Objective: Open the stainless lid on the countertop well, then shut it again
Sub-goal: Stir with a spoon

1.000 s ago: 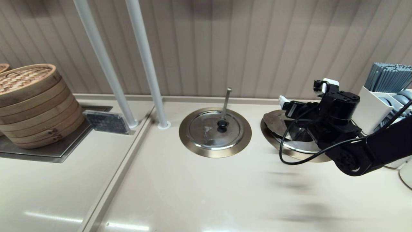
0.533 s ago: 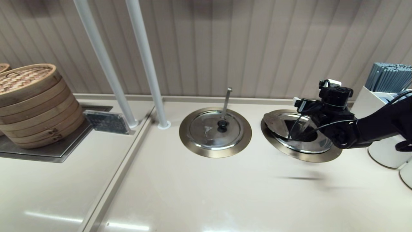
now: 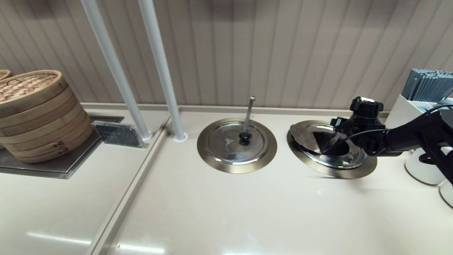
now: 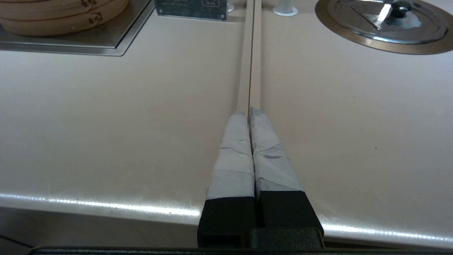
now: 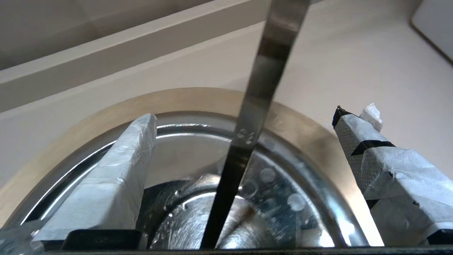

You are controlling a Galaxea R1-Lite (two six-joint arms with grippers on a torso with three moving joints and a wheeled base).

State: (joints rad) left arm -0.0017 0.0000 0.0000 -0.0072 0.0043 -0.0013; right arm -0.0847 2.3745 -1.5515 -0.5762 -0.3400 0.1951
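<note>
The stainless lid [image 3: 307, 137] lies on the countertop well [image 3: 366, 167] at the right, pushed far over to the left, leaving the well partly open. The well's open mouth shows dark beside it. My right gripper [image 3: 338, 125] hovers low over the well's far right part and hides the knob. In the right wrist view the gripper [image 5: 244, 115] is open, and the leaning ladle handle [image 5: 254, 117] rises between its taped fingers, touching neither. Below them are the well [image 5: 184, 148] and the rim [image 5: 106, 109]. My left gripper [image 4: 249, 112] is shut and parked above the counter's front edge.
The twin lid [image 3: 236, 142] with a near-vertical ladle handle [image 3: 249, 109] sits mid-counter. Two white poles [image 3: 166, 88] stand behind it on the left. Bamboo steamers [image 3: 35, 113] are at far left. A white holder of grey sticks [image 3: 424, 92] and white cups [image 3: 423, 170] crowd the right arm.
My right arm has drawn back to the right and sunk lower over the right well. The lid keeps about the same place.
</note>
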